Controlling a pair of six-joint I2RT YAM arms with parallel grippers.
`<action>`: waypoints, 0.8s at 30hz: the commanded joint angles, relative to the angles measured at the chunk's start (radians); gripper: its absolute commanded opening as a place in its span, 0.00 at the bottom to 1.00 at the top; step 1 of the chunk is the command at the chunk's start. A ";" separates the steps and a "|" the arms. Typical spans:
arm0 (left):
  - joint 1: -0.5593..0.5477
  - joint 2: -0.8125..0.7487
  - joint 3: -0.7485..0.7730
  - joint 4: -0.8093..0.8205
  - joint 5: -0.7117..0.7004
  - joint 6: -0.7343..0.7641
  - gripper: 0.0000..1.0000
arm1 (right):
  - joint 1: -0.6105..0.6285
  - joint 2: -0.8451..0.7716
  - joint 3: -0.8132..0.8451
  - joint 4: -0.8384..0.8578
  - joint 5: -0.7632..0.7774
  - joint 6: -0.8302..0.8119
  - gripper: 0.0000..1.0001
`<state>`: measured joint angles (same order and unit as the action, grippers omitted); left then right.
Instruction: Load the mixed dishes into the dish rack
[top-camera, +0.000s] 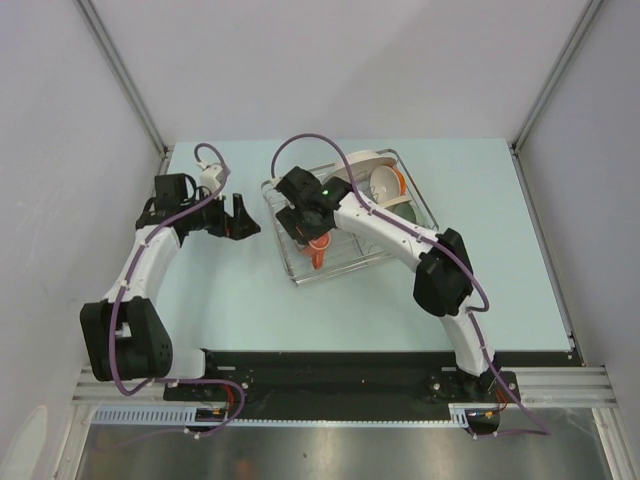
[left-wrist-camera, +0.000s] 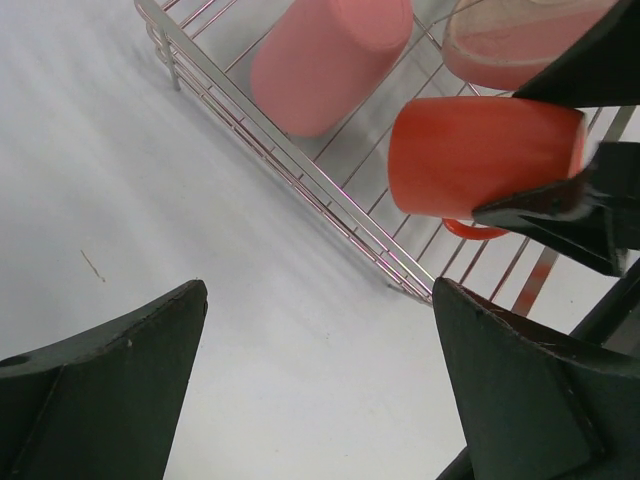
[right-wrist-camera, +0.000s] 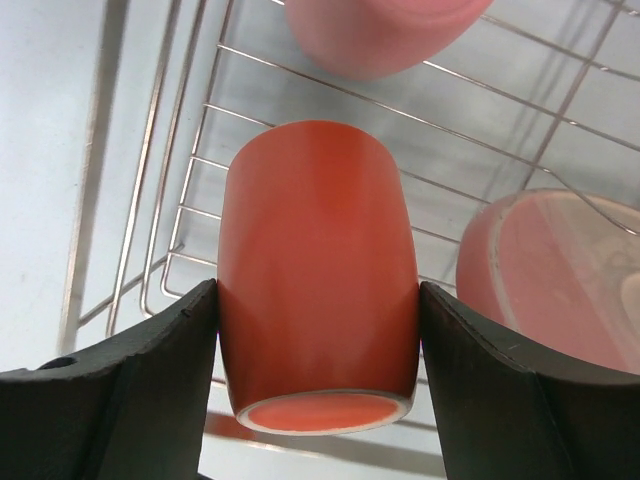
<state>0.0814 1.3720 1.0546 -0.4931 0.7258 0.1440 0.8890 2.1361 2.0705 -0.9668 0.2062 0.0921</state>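
Observation:
My right gripper (right-wrist-camera: 318, 330) is shut on the orange mug (right-wrist-camera: 318, 270), base towards the camera, over the near-left part of the silvery wire dish rack (right-wrist-camera: 150, 200). In the top view the gripper (top-camera: 312, 238) holds the mug (top-camera: 318, 253) inside the rack (top-camera: 345, 270). The salmon-pink tumbler (left-wrist-camera: 330, 60) lies on the rack bars beside the mug (left-wrist-camera: 480, 155). The pink-and-cream cup (right-wrist-camera: 560, 290) stands to the mug's right. My left gripper (left-wrist-camera: 320, 380) is open and empty over bare table left of the rack (top-camera: 243, 220).
A white plate (top-camera: 362, 160) and a green bowl (top-camera: 400, 210) stand in the rack's far part. Grey walls close in the pale table (top-camera: 500, 260) on three sides. The right arm stretches across the rack.

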 joint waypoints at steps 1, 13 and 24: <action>0.014 -0.048 -0.007 0.048 0.047 0.026 1.00 | -0.032 0.021 0.063 0.043 -0.036 -0.020 0.00; 0.061 -0.060 -0.031 0.068 0.156 0.039 1.00 | -0.030 0.125 0.089 0.051 -0.053 -0.020 0.00; 0.061 -0.034 -0.021 0.053 0.173 0.045 1.00 | -0.009 0.148 0.077 0.069 -0.060 -0.018 0.59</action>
<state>0.1364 1.3537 1.0283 -0.4618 0.8547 0.1596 0.8665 2.2620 2.1376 -0.9207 0.1753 0.0734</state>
